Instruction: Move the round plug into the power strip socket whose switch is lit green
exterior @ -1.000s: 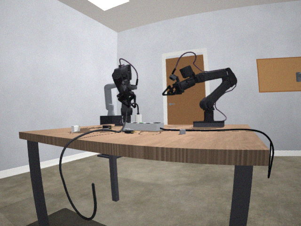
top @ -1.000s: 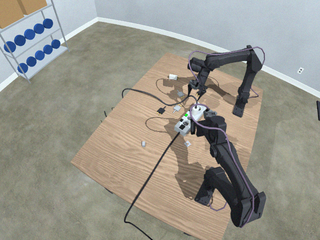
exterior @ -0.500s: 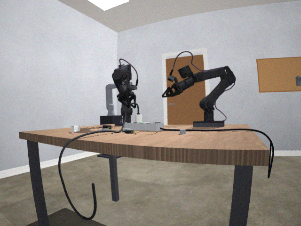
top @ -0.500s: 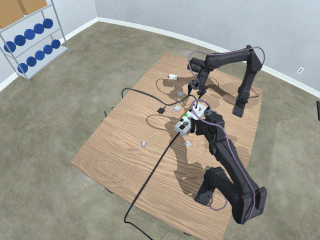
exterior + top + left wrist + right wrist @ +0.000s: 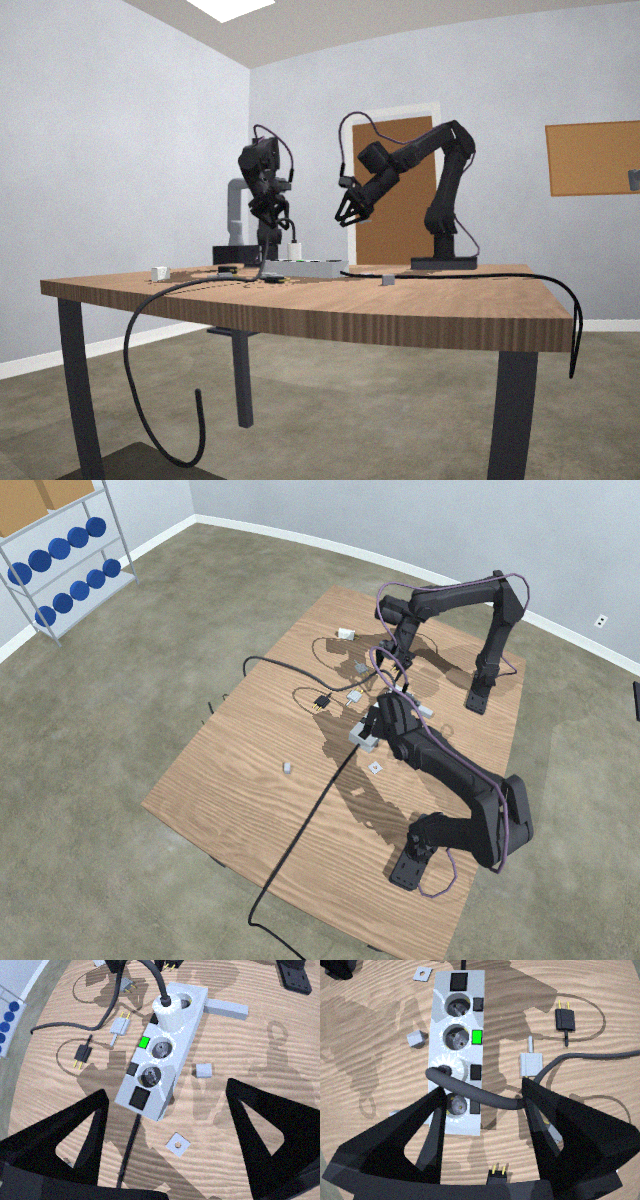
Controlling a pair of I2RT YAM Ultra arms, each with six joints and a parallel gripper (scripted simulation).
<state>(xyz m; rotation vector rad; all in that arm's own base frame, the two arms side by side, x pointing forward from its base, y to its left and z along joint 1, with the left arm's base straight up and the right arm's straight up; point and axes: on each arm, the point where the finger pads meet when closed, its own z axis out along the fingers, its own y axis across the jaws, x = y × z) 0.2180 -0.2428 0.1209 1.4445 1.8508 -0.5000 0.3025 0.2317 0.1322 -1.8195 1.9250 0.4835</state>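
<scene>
Spreading but gripping nothing: left gripper (image 5: 366,730) (image 5: 341,221) (image 5: 167,1087), fingers wide apart, raised above the near end of the strip in its wrist view
Right gripper (image 5: 388,673) (image 5: 279,225) (image 5: 485,1085): parted partway, nothing grasped; the cord (image 5: 310,675) (image 5: 294,229) (image 5: 160,982) (image 5: 485,1096) crosses the space by its fingertips, contact too hard to tell
Round plug (image 5: 397,688) (image 5: 294,251) (image 5: 167,1014) (image 5: 456,1067): white and upright in the third socket from the strip's black-switch end, upper middle of the left wrist view
Power strip (image 5: 363,738) (image 5: 310,269) (image 5: 182,1045) (image 5: 440,990): appears flat on the table, centre left in the right wrist view
Green switch (image 5: 300,260) (image 5: 144,1042) (image 5: 477,1037): beside the target socket (image 5: 162,1049) (image 5: 456,1038), the plug's neighbour
Cord risk: closing here could pinch the cord instead of the plug's body, and the pull would slip or skew
Strip risk: a tight plug could lift or drag the loose strip, since neither gripper braces it
Insertion risk: a tilted plug could jam on the socket rim and stop short, or push could tip the strip

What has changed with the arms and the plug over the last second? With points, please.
The left gripper (image 5: 366,730) (image 5: 339,222) (image 5: 165,1090) has come down and moved in over the power strip (image 5: 356,737) (image 5: 310,268) (image 5: 182,1046) (image 5: 437,1025), towards the right gripper (image 5: 388,671) (image 5: 279,225) (image 5: 482,1088). Nothing was grasped or released; both grippers are open. The right gripper, the strip and the round plug (image 5: 294,251) (image 5: 168,1014) look unmoved, the plug upright on the strip.
</scene>
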